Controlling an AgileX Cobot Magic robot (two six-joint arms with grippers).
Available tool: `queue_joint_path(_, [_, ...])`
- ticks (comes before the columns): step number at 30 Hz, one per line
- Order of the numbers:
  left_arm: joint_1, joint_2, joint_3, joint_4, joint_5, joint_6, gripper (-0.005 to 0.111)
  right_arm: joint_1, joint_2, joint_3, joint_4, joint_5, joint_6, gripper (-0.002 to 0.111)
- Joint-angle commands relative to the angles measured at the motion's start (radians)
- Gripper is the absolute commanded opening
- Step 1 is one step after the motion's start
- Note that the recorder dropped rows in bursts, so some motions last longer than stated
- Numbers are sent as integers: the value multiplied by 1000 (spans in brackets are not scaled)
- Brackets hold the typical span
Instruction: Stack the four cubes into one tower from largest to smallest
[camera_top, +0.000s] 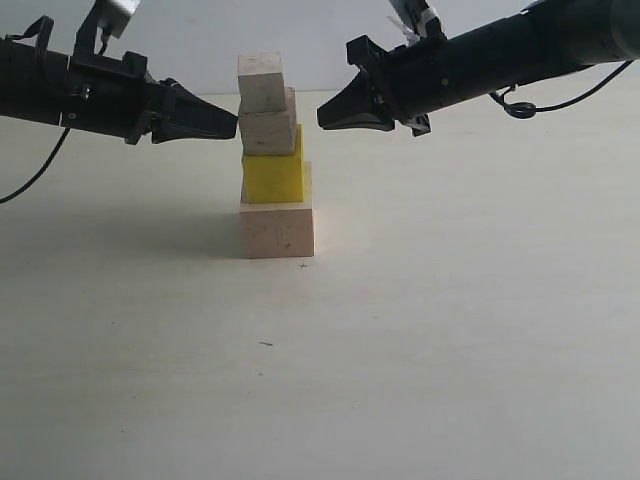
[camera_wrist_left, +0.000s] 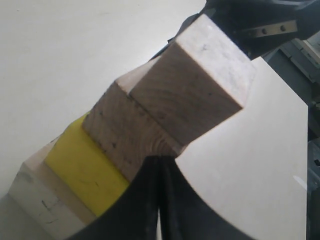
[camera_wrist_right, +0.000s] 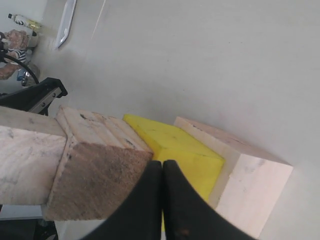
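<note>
The tower stands mid-table: largest pale wood cube (camera_top: 277, 230) at the bottom, yellow cube (camera_top: 272, 176) on it, light-brown wood cube (camera_top: 268, 132) above, smallest pinkish cube (camera_top: 261, 82) on top, each slightly offset. My left gripper (camera_top: 234, 124) is shut, its tip at the light-brown cube's left side; touching or not, I cannot tell. My right gripper (camera_top: 322, 117) is shut and empty, a small gap right of the tower. The left wrist view shows the shut left gripper (camera_wrist_left: 160, 159) at the light-brown cube (camera_wrist_left: 125, 137). The right wrist view shows the shut right gripper (camera_wrist_right: 163, 164) before the yellow cube (camera_wrist_right: 175, 145).
The pale table (camera_top: 450, 330) stretches all round the tower. Cables hang from both arms: the left one (camera_top: 30, 175) and the right one (camera_top: 560, 105). In the right wrist view a stand (camera_wrist_right: 35, 95) and clutter lie beyond the table.
</note>
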Motion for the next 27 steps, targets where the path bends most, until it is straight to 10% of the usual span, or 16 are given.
queue_joint_path(1, [-3,-2,-5,-9,12,6,0,-4,0,-7,5,-4,-11,0])
queue_joint_path(27, [-3,-2,-5,-5,28,6,0,-4,0,-7,5,-4,-11,0])
